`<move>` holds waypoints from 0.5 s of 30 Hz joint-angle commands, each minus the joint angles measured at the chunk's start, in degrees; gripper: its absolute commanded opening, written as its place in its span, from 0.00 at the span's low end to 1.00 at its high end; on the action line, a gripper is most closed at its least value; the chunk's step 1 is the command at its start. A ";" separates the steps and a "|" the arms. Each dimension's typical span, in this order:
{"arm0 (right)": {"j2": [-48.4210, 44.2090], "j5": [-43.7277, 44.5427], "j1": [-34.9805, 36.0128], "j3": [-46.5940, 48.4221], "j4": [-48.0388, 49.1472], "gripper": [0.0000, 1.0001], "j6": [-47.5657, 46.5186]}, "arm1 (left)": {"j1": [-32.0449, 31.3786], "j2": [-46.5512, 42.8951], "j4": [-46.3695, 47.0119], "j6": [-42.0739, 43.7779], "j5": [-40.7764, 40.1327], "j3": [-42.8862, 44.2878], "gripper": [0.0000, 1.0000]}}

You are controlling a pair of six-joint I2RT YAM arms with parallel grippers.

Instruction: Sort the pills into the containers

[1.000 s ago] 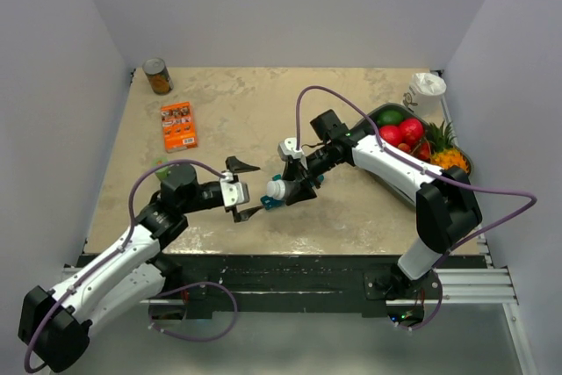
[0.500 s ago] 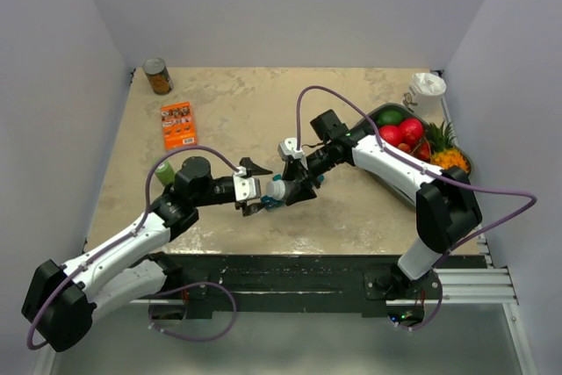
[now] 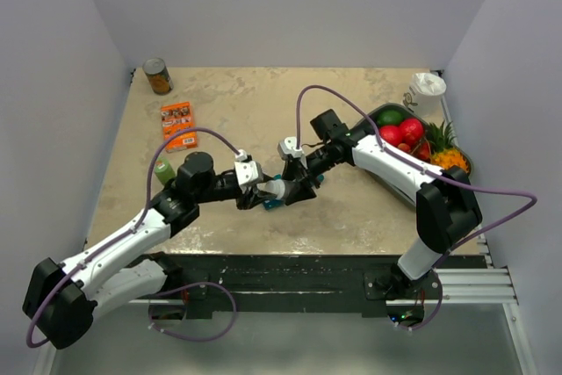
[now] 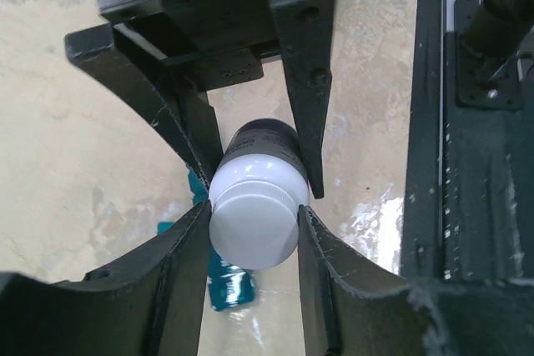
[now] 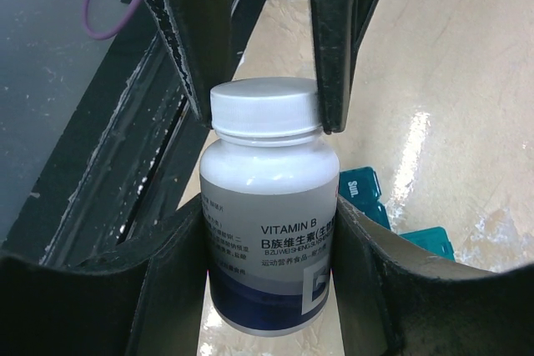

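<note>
Left tool [image 4: 253, 214] reached bottle [image 5: 267, 231]; containers [image 5: 367, 193] teal.

Bottle [image 4: 265, 137]: you are looking at it end-on, with a dark body and a white cap [image 4: 254, 223] facing you.
Left gripper [image 4: 253, 211]: your own fingers press the cap from both sides.
Right gripper [image 4: 260, 183]: its fingers reach in from the top and clamp the dark body.
Containers [image 4: 227, 285]: a teal strip on the table [image 4: 75, 139], mostly hidden under the bottle.
</note>
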 commanded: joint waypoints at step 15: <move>-0.72 5.41 0.15 0.62 10.98 0.00 11.89 | 0.50 4.25 -23.10 -80.66 -17.39 15.28 0.00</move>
